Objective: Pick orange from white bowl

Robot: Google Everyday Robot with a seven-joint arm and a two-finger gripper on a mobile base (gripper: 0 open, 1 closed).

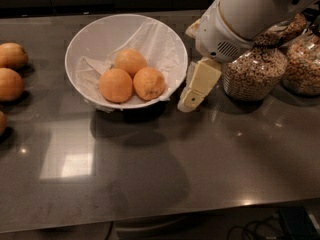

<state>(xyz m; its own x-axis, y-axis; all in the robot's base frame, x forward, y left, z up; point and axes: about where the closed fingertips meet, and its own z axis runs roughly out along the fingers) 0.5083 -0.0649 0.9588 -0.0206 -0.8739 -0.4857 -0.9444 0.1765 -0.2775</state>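
Observation:
The white bowl (100, 39), lined with crinkled white paper, stands on the dark counter at the upper left of centre. Three oranges lie in it. The front right orange (148, 83) has duller skin with faint specks. A smoother, brighter one (115, 85) lies to its left and a third (130, 61) lies behind them. My gripper (189, 101), cream-coloured on a white arm, hangs just outside the bowl's right rim, tip pointing down and left, well above the counter. It holds nothing that I can see.
Two glass jars of cereal (254, 71) (302, 64) stand right behind the arm at the right. Loose oranges (11, 55) (9, 84) lie at the counter's left edge. The counter's front edge runs along the bottom.

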